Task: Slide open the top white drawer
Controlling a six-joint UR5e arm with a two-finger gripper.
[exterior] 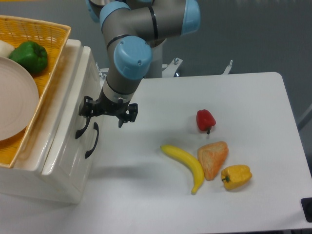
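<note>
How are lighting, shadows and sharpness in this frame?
Fixed camera: even, soft light; a faint arm shadow on the table below the gripper; the glossy top white drawer shows mild sheen without blown glare; fruit looks sharp; no visible motion blur.

Upper end of the top white drawer (73,105) handle hidden behind the gripper (108,111); contact between fingers and handle impossible to judge. Left of the gripper, wicker basket (46,36), white plate (17,95) and a pale item beside the green pepper (30,56) cut off by the frame edge. Arm (141,24) cropped at the top.
</note>
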